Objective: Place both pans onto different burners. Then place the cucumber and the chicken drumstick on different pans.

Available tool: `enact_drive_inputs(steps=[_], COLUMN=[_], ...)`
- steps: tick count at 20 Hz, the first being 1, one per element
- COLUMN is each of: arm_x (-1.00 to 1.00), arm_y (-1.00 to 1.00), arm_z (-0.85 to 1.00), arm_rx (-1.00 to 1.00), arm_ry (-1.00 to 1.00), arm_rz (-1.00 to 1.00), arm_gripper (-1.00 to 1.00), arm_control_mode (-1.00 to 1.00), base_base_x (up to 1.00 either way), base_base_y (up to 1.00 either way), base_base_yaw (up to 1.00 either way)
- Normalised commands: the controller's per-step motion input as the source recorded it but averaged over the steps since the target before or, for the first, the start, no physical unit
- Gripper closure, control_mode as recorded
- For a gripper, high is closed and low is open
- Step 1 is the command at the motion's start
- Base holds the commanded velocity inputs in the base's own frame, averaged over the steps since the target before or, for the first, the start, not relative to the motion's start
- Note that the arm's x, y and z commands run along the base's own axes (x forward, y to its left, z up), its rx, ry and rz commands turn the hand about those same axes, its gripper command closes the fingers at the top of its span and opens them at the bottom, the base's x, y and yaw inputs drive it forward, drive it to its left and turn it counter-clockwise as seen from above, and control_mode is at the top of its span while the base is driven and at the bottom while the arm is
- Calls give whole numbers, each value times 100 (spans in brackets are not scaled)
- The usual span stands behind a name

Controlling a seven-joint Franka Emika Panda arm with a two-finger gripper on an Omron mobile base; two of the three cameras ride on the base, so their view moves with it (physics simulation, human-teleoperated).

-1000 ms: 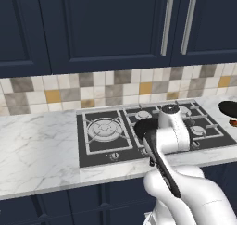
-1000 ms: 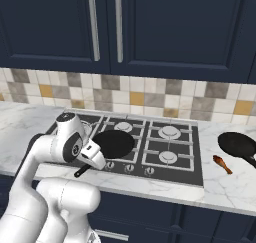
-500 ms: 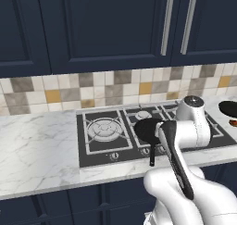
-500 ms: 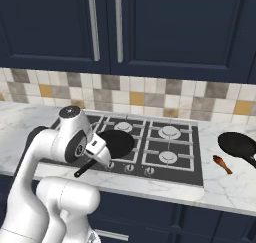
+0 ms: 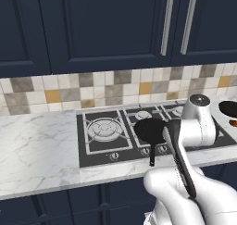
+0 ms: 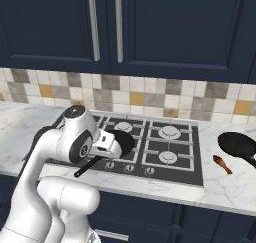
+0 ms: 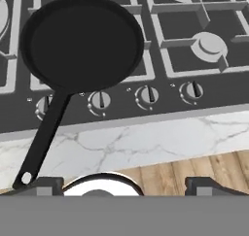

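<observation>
Already one frying pan (image 7: 81,43) sits on the black cooktop (image 6: 192,157), over a front burner, its bowl holding nothing and its long handle (image 7: 43,138) reaching out past the knobs (image 7: 146,95) over the marble counter edge (image 7: 146,140). The gripper (image 7: 119,185) hangs back from the pan, its finger tips (image 7: 43,185) set wide apart with nothing between them. The second pan (image 6: 239,145), also without contents, rests on the counter to the right of the cooktop. Just beside it lies the chicken drumstick (image 6: 221,163), on bare marble. The rear burner (image 6: 170,131) stands uncovered.
</observation>
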Motion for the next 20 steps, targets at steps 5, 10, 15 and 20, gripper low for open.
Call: enact_drive_inputs(steps=[5, 10, 15, 20], arm_x=[0, -1, 0, 0], arm_y=[-50, -63, -59, -51], arm_z=[0, 0, 0, 0], arm_rx=[-6, 0, -3, -4], arm_ry=[-1, -1, 0, 0], arm_rz=[18, 11, 6, 2], arm_gripper=[-100, -100, -100, -100], arm_control_mode=[-100, -100, -100, -100], base_base_x=[0, 0, 0, 0], base_base_y=[0, 0, 0, 0], base_base_yaw=[0, 0, 0, 0])
